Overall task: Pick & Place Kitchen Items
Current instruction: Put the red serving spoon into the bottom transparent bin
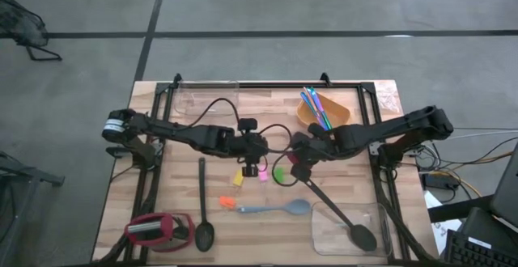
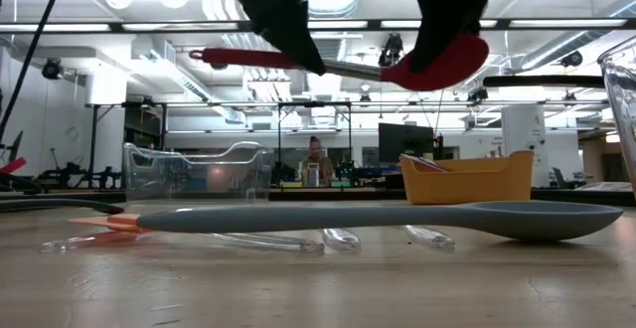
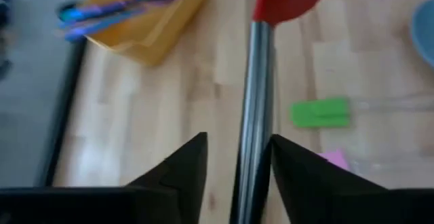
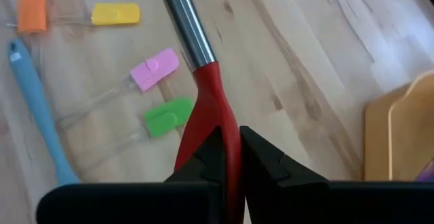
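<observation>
The red-headed spatula (image 2: 348,68) hangs about level in the air over the table's middle, its red handle toward the table's left. My right gripper (image 4: 230,130) is shut on its red head. My left gripper (image 3: 234,142) is open, one finger on either side of the metal shaft (image 3: 256,102). On the wood below lie a grey-blue spoon (image 1: 275,209) and small yellow (image 1: 239,179), pink (image 1: 263,173), green (image 1: 281,173) and orange (image 1: 227,203) pieces. One black spoon (image 1: 202,202) lies at the near left. Another (image 1: 340,214) has its bowl in a clear tub. My right gripper pinches the spatula's red head (image 4: 215,108) between its two fingers, across the thin blade. The fingers come slanting down from the table's right. The spatula is lifted clear, its shaft running away toward the table's left. Of my left gripper, I cannot tell whether a finger (image 3: 288,163) touches the shaft.
An orange tub (image 1: 324,112) with blue, green and purple sticks stands at the far right. A clear tub (image 1: 202,101) stands at the far left, another (image 1: 348,226) at the near right. A squat red-and-black object (image 1: 158,229) sits at the near left corner.
</observation>
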Available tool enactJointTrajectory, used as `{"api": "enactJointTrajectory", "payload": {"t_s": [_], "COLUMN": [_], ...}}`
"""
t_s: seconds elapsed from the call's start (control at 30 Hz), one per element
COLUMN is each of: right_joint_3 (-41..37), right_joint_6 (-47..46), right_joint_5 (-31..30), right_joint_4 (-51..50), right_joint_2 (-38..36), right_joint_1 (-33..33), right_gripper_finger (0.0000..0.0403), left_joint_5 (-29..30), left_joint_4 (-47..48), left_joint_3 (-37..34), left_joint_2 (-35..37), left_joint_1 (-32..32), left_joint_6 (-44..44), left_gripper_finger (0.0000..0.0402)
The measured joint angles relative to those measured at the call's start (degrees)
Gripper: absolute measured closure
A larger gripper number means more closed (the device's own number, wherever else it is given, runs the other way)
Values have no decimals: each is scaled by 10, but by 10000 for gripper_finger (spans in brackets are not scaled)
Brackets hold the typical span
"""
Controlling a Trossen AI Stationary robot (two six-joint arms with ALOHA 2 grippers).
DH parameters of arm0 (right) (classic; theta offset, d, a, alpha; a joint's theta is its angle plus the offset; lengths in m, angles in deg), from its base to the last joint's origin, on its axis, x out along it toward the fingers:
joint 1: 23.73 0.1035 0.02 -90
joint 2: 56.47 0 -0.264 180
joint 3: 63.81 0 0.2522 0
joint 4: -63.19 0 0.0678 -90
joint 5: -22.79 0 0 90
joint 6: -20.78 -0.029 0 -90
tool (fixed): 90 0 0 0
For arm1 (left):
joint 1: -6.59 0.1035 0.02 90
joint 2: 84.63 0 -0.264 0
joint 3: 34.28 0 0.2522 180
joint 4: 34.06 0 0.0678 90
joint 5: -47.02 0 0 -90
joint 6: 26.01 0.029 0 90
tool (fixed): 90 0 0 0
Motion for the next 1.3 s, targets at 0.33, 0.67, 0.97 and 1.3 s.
{"api": "enactJointTrajectory", "payload": {"t_s": [0.33, 0.67, 0.97, 1.3], "right_joint_3": [-8, -76, -152, -197], "right_joint_6": [-134, -300, -500, -717], "right_joint_5": [-1, -46, -103, -157], "right_joint_4": [-79, -80, -71, -50], "right_joint_2": [-63, -119, -151, -134], "right_joint_1": [58, 162, 322, 497], "right_gripper_finger": [383, 382, 381, 380], "left_joint_5": [61, 75, 75, 75], "left_joint_4": [-53, -76, -81, -87], "left_joint_3": [-1, -1, -16, -31], "left_joint_2": [19, 71, 86, 87], "left_joint_1": [-50, -112, -131, -132], "left_joint_6": [67, 64, 53, 53], "left_gripper_finger": [185, 184, 184, 184]}}
